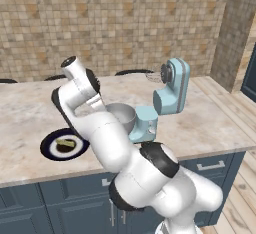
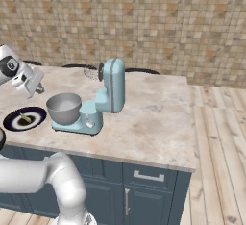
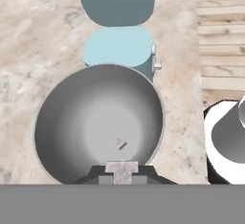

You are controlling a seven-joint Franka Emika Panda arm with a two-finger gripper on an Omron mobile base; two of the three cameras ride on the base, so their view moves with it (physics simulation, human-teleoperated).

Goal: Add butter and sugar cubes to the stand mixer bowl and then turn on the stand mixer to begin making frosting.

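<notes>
Surface: a pale marbled stone countertop (image 2: 153,123) over dark blue cabinets (image 2: 144,190).
Left part: a flat dark blue plate with a white ring (image 2: 14,121) lies on it.
Middle: the light blue stand mixer (image 2: 103,99) stands on its flat base, close beside the plate.

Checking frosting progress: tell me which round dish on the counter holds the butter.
The flat dark blue plate with the white ring, left of the stand mixer, holds the butter. The grey stand mixer bowl holds a tiny sugar cube instead.
</notes>
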